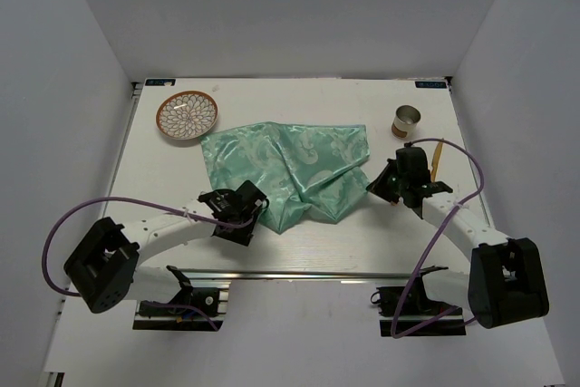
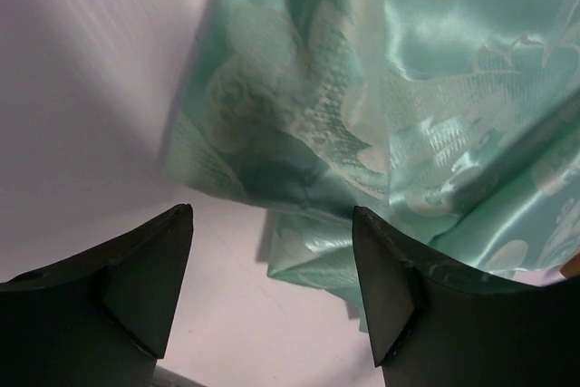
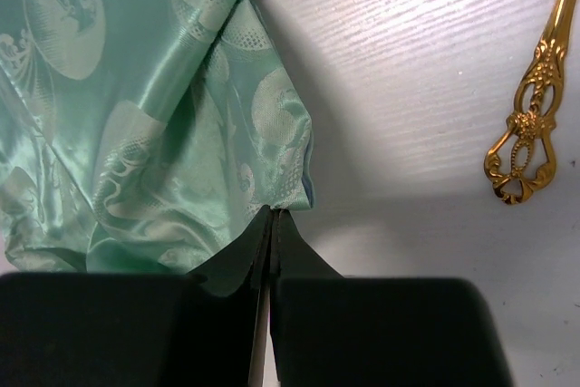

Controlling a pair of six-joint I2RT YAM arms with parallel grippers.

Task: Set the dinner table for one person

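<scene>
**Top view, wrist views as insets.** Dinner table (image 1: 163, 178): white top w/ rail edge, fills the middle of the frame and carries every item. Cloth (image 1: 290, 169): mint-green, shiny, patterned. It sits at frame centre, rumpled and folded over itself, not spread flat. Plate (image 1: 187, 117): brown-rimmed, upper left, on bare table just beside the cloth's upper-left corner; whether they touch cannot be told. Cup (image 1: 407, 120): metal, upper right, upright, apart from the cloth. Gold utensil (image 1: 439, 162): below the cup, right of centre, on bare table. It has an ornate handle, but spoon vs. fork cannot be told. Progress (judged): early stage. The cloth is not yet laid out, and plate, cup & utensil sit around it, none arranged as a place setting. Left to do, approx.: flatten the cloth, then set the three items. Left gripper (image 2: 272, 213): at the cloth's lower-left corner in the top view. Jaws stand wide apart w/ the cloth's folded edge just ahead of and between the tips; no contact seen, nothing held. Right gripper (image 3: 270, 213): at the cloth's right edge. Jaws are pressed together, and a corner of the cloth appears pinched at the tips.
</scene>
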